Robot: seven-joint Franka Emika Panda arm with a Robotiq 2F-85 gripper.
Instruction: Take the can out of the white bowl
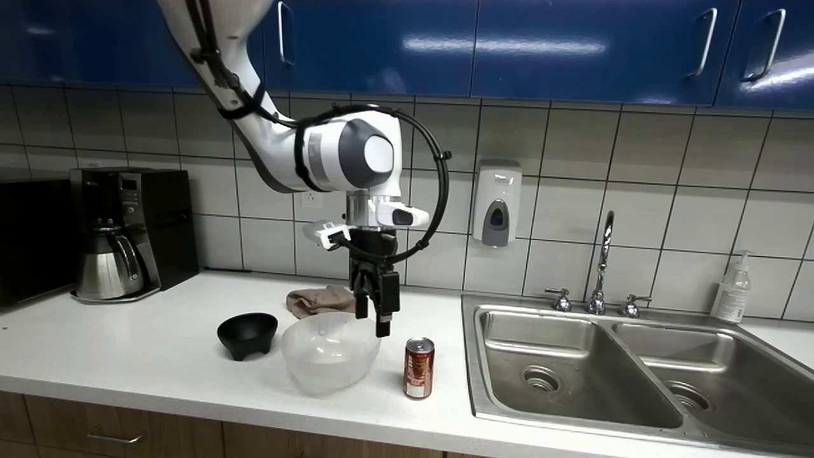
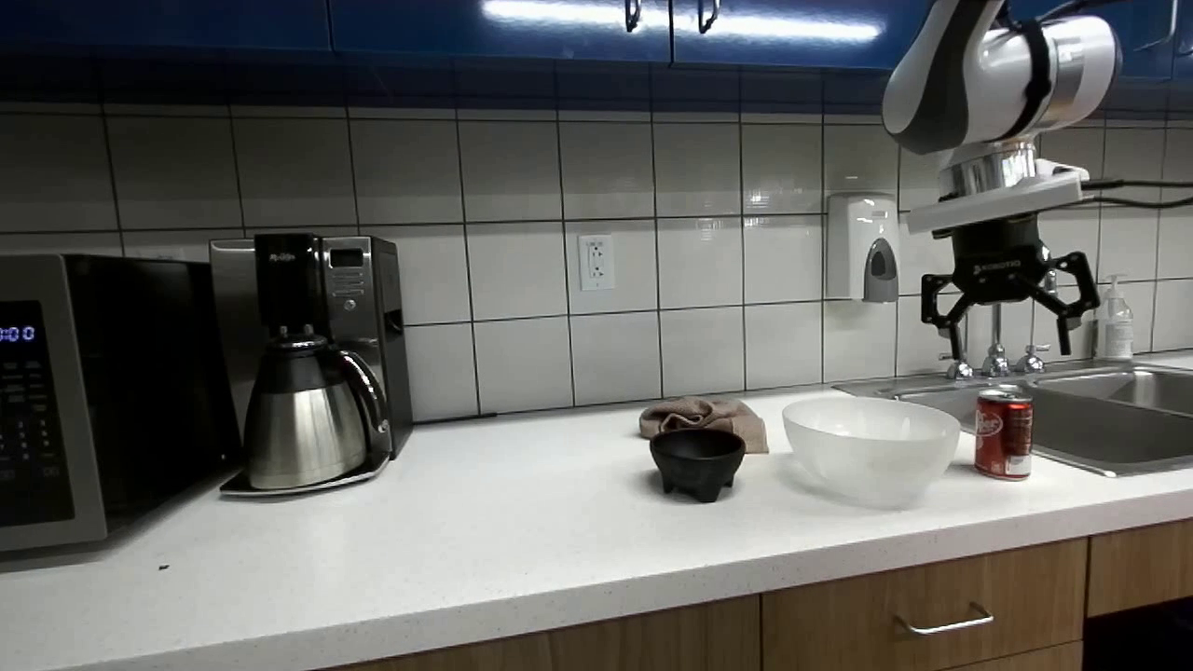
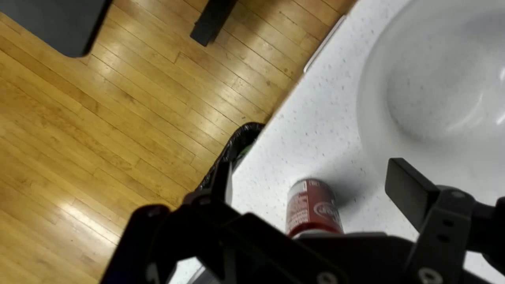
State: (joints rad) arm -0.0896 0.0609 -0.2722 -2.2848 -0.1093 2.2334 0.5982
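Note:
The red can (image 1: 419,372) with a silvery top stands upright on the counter, beside the white bowl and apart from it. It shows also in an exterior view (image 2: 1003,434) and in the wrist view (image 3: 315,205), where my gripper's body hides its top. The wide translucent white bowl (image 1: 331,364) is empty; it shows also in an exterior view (image 2: 867,457) and in the wrist view (image 3: 375,118). My gripper (image 2: 1009,343) is open and empty, pointing down above the can. In the wrist view the can shows between the spread fingers (image 3: 311,183).
A small black bowl (image 1: 247,334) stands beside the white bowl. A brown cloth (image 1: 318,301) lies behind them. The steel sink (image 1: 474,356) is on the can's far side from the bowl. A coffee maker (image 2: 317,373) and microwave (image 2: 84,401) stand farther along the counter.

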